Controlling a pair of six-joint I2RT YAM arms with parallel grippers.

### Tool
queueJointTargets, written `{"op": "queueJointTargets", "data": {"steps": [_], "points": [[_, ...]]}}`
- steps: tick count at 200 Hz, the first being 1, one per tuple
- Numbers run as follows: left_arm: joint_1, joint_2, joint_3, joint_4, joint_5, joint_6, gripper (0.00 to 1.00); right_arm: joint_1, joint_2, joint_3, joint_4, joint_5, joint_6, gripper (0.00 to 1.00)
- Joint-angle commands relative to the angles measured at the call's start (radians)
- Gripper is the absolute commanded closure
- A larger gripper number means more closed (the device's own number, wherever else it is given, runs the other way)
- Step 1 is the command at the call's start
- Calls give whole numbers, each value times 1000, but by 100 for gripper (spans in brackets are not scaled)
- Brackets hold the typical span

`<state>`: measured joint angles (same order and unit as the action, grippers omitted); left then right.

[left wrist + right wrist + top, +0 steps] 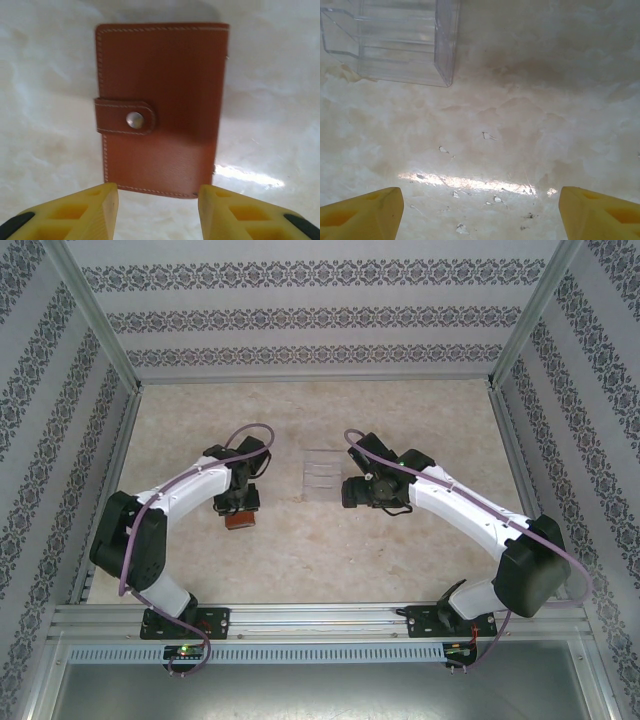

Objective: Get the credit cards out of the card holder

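Left wrist: the stitched leather holder [162,107], snapped shut, was seen flat on the glossy marbled table [40,100] before the left gripper [158,212], parted and empty; the right gripper [480,215] was likewise spread, empty.

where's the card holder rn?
The card holder lies closed on the table, left side in the top external view, at the tips of the open left end effector and left of the clear plastic box.

Both arms bowed outward, reaching in toward mid-table; left gripper [158,205] fingers apart, right gripper [480,212] spread wider.
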<state>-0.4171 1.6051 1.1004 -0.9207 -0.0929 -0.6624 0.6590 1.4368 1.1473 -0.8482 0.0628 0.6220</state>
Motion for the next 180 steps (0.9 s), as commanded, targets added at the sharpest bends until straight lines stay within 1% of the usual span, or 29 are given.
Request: {"op": "queueJointTargets", "data": {"steps": [1,14,23,44,57,66,81,115,150,180], "points": [[43,-6,-24,13,-22,45,54,12,11,32,-27,21,-11,19],[70,3,-27,24,-8,54,51,12,13,36,-29,21,-12,19],[83,10,-28,35,7,59,42,11,16,37,-31,19,-13,19],[88,30,-19,60,50,77,16,12,19,40,-34,21,-16,19],[89,50,-11,67,61,81,8,12,23,41,-35,22,-17,18],[91,64,-10,73,66,88,4,12,25,43,-38,23,-18,18],[99,88,-14,88,81,93,2,12,25,43,-38,23,-16,18],[118,130,-10,113,109,112,2,13,27,43,-46,28,-18,18],[128,157,-8,127,132,131,5,12,25,42,-53,37,-18,18],[131,154,-15,133,149,136,11,13,19,42,-57,37,-18,18]]}}
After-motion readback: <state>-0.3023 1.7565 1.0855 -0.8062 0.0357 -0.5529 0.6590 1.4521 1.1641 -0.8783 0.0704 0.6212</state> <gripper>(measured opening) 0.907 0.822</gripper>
